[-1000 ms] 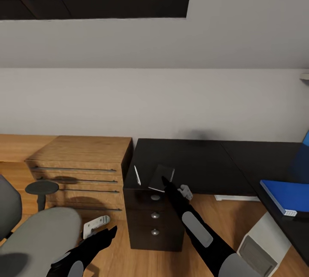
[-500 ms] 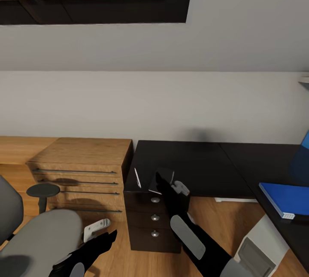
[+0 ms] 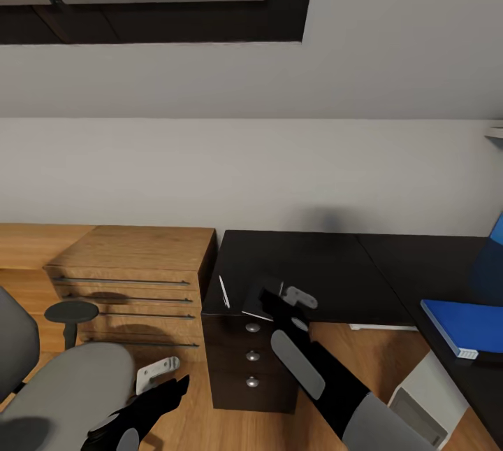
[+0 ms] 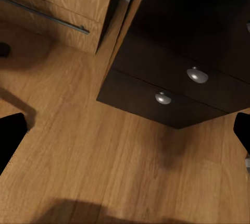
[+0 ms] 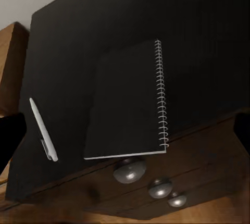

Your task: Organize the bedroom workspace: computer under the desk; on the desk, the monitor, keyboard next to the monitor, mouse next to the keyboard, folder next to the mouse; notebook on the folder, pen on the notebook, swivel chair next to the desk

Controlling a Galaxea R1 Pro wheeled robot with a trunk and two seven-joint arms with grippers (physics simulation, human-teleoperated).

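While the left gripper [image 3: 183,382] hangs low at bottom left with its fingers spread, above the floor, the right gripper [image 3: 276,291] hovers released over the notebook [image 5: 127,101] mid-frame on the desk [image 3: 328,266]. Pen [image 5: 42,130] lies just beside it. Folder [image 3: 464,325] sits far right.

Notebook [image 5: 127,101] and pen [image 5: 42,130] lie apart on the desk [image 5: 172,15]
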